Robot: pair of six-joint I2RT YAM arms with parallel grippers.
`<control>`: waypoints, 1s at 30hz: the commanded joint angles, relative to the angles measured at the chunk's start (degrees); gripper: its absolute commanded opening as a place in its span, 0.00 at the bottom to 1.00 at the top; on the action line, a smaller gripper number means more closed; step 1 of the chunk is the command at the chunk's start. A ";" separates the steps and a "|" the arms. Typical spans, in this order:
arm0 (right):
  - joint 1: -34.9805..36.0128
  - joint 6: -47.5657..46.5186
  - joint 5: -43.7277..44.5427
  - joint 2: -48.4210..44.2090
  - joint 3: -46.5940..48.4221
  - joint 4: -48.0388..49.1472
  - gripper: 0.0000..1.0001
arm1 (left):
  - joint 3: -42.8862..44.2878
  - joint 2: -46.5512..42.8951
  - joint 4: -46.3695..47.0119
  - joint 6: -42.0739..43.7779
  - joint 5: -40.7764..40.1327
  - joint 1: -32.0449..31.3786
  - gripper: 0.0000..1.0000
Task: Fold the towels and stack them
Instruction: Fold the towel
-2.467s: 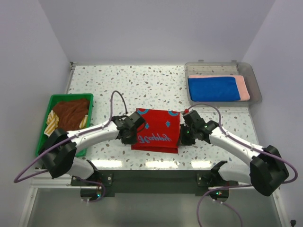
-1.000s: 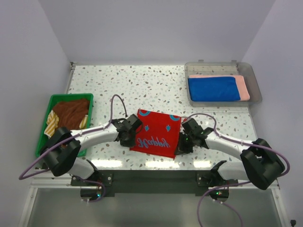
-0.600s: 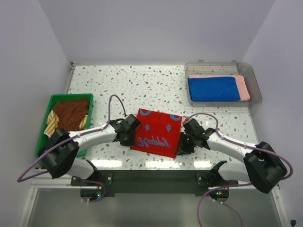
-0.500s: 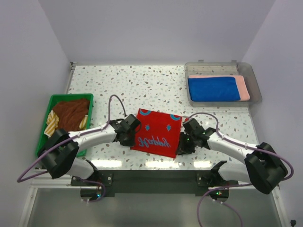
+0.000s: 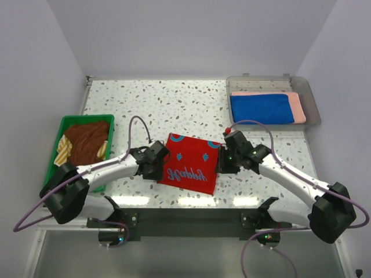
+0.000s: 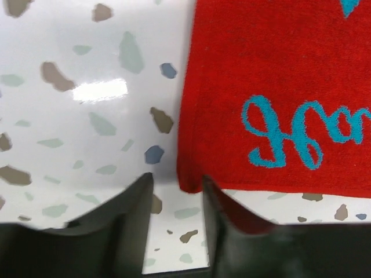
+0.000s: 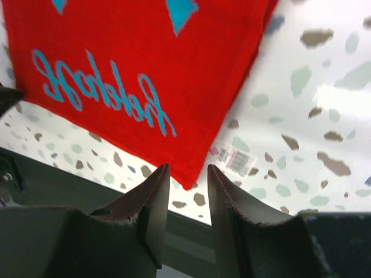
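Green basket [image 5: 87, 117], red towel [image 5: 191, 162], clear tray [image 5: 312, 104]

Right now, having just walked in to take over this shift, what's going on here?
Two robot arms flank a folded red towel with blue lettering on the speckled table. The left tool and right tool sit at its side edges, both open, gripping nothing. A blue towel lies on a pink towel in the clear tray; a brown towel and a yellow striped towel wait in the green basket.
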 commanded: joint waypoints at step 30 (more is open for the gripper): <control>-0.98 -4.53 -1.21 17.24 2.81 14.52 0.20 | -1.85 4.00 4.42 -4.07 4.55 -0.07 0.36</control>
